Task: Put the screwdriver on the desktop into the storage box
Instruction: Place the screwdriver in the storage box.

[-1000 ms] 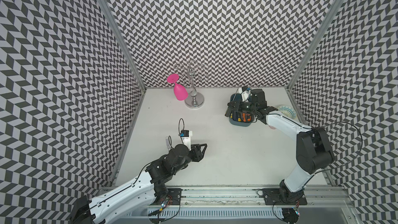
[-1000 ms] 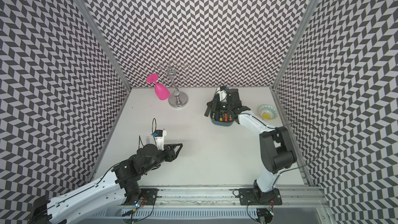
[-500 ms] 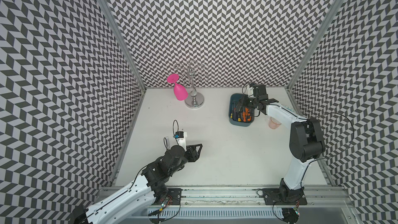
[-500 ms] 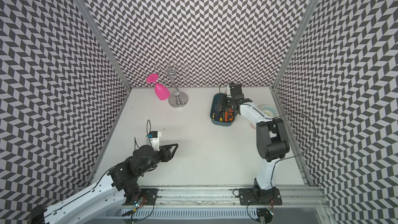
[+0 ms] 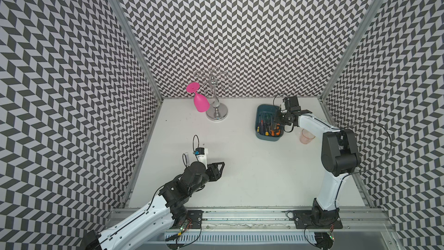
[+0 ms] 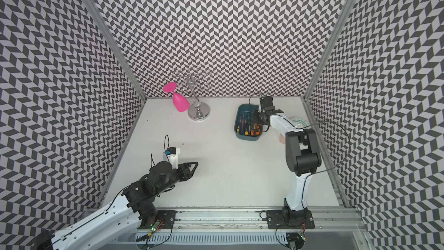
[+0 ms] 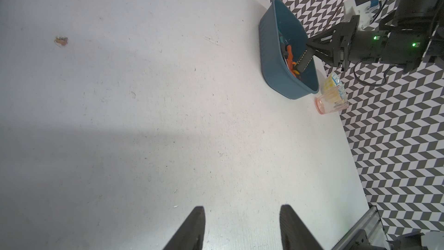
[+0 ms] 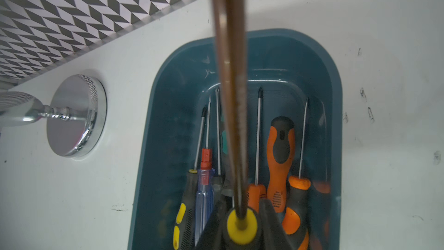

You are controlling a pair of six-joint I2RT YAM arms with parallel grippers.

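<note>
The right gripper [image 5: 276, 119], carrying the screwdriver [image 8: 231, 107], no longer covers the storage box [image 5: 256, 126] but hangs at its rim, so the tools [image 5: 266, 126] inside show just ahead of it, while the elbow [image 5: 341, 150] stands higher and a pink cup [image 5: 307, 136] appears behind the gripper.

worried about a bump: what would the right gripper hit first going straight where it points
Probably the screwdrivers lying in the storage box, just ahead of the right gripper; depth is hard to judge.

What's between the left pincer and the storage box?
Nothing: bare desktop runs from the left pincer to the storage box, as the left wrist view shows.
</note>
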